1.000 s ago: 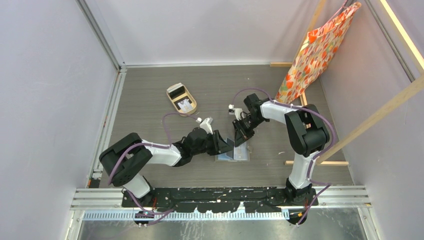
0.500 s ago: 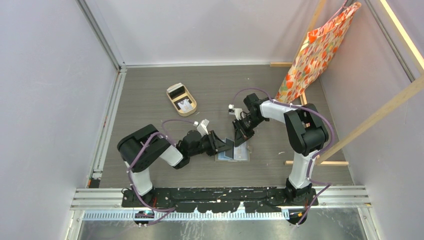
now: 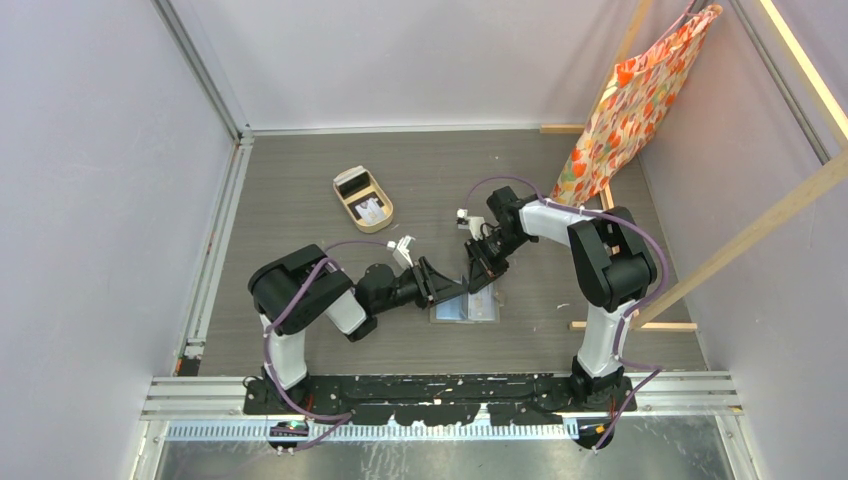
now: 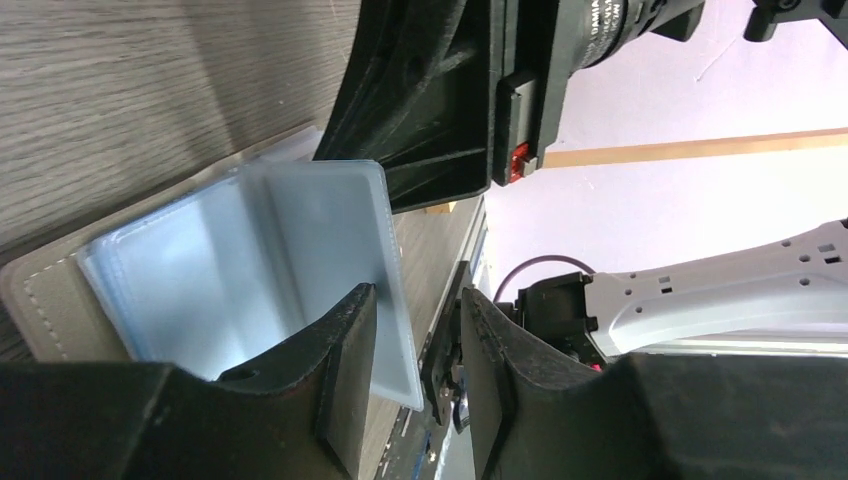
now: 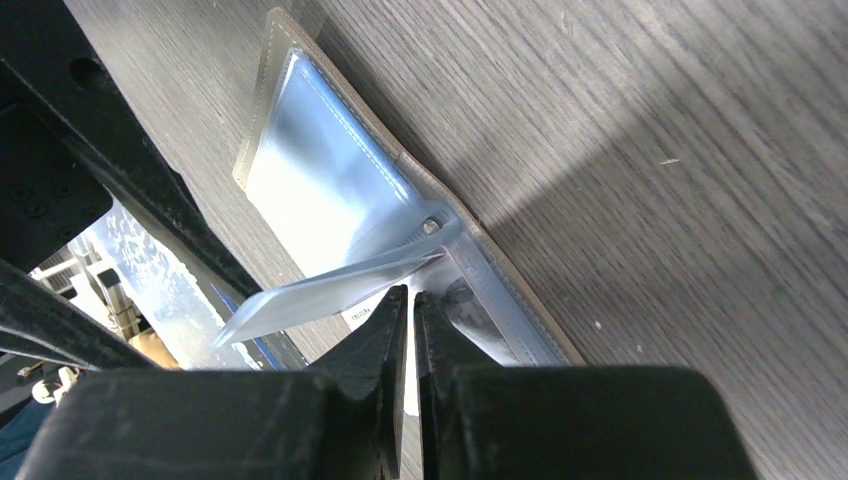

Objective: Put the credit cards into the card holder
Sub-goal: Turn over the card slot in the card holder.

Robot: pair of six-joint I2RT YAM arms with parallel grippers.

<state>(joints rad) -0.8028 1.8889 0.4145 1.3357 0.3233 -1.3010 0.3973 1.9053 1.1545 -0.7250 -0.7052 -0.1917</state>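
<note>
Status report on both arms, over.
Right gripper pinching a clear sleeve of the open card holder. Left gripper open beside it. Credit cards in the tray.

Both arms lean in over the grey table, the left gripper and right gripper almost meeting just above the open card holder, while two credit cards lie in a tan tray well apart, and a patterned bag hangs at the back right.
</note>
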